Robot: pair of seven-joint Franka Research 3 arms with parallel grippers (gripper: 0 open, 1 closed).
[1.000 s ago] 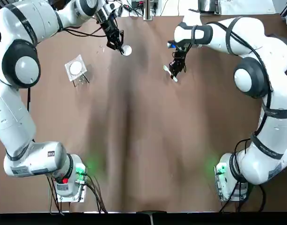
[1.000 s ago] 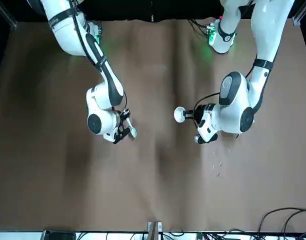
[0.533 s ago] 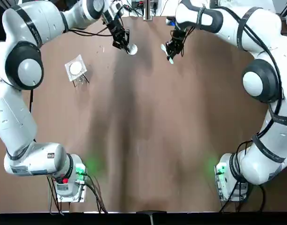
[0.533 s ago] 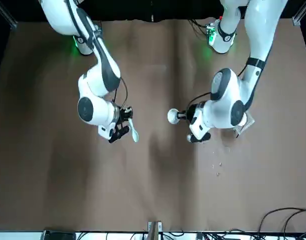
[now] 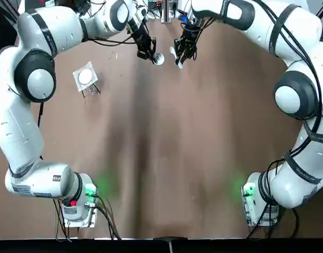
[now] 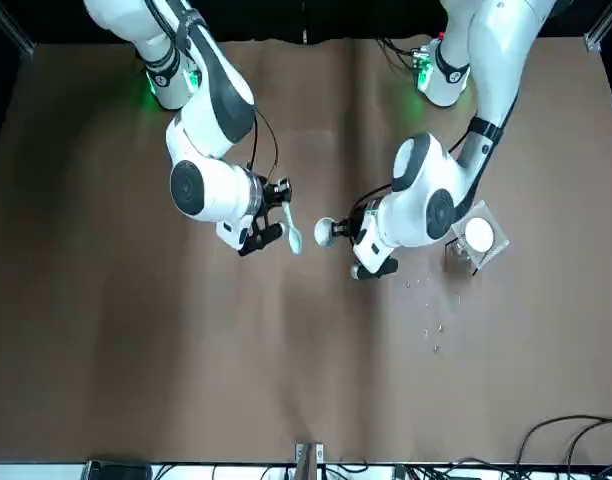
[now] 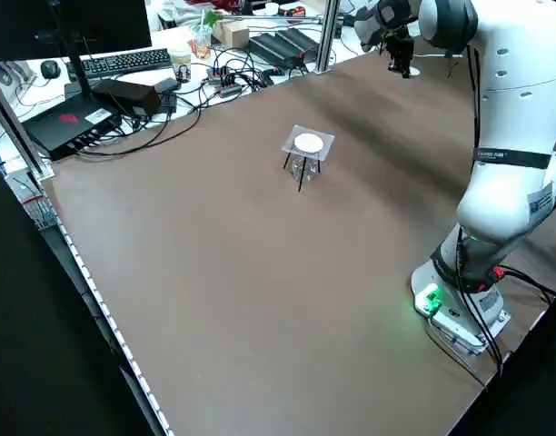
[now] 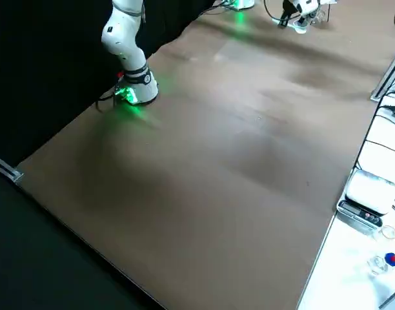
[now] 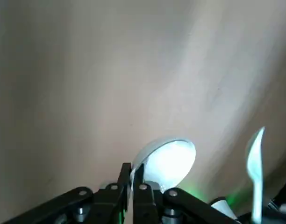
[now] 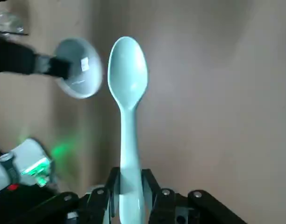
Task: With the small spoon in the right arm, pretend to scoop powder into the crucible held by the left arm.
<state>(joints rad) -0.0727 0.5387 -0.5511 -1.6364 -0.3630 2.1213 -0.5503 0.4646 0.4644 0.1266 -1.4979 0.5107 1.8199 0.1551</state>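
Observation:
A small white crucible hangs above the far middle of the table, and my left gripper is shut on its rim. In the left wrist view the crucible sits just past the closed fingertips. My right gripper is shut on the handle of a pale spoon. The spoon's bowl points past the crucible, a short gap to its side. From the front, the spoon and the crucible are nearly level and close together, not touching.
A small clear stand with a white disc stands on the brown table on my left side, also seen from the front. Tiny specks lie near it. Cables and a keyboard lie beyond the table's edge.
Both arms have swung toward the far middle of the table and toward each other. The gap between spoon and crucible has shrunk from wide to a short one.

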